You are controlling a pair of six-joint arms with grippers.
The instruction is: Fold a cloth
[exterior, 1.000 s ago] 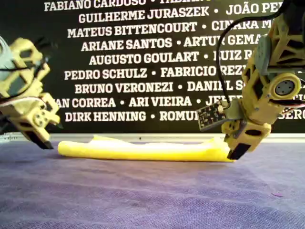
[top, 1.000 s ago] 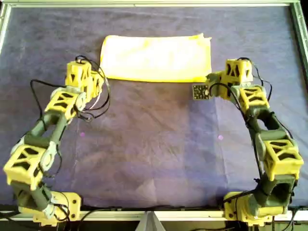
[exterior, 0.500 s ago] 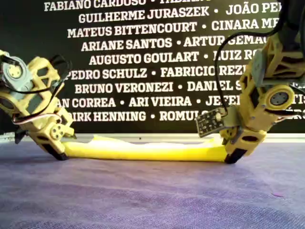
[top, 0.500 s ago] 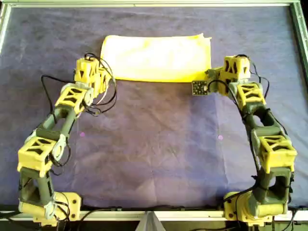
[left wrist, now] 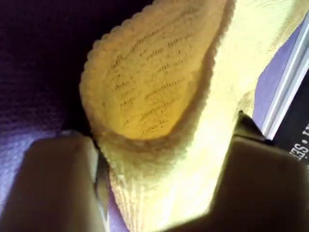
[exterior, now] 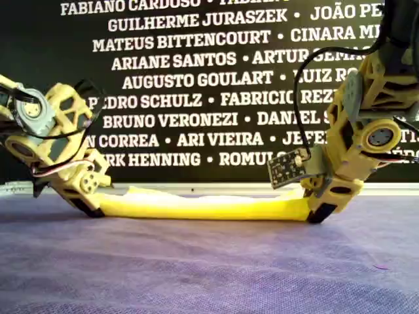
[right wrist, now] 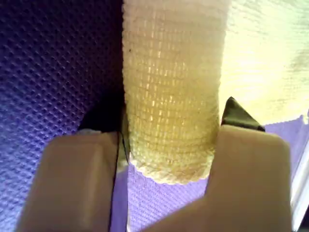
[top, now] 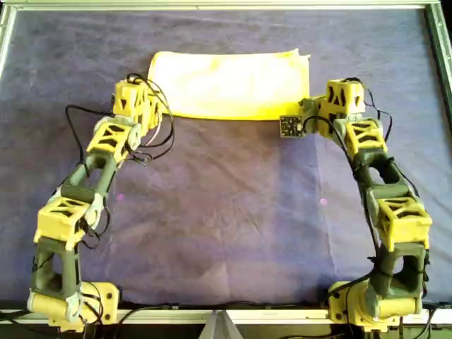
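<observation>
Overhead view, folded cloth [top: 229, 85] on purple table covering [top: 226, 212], both end effectors open around its near fold.

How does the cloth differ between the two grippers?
In my first gripper the cloth bulges as a rounded, cupped corner; in my second gripper it is a straight, even folded band. It spreads wider than the first's gap but fits the second's. Both have cloth filling the gap between their fingers.
</observation>
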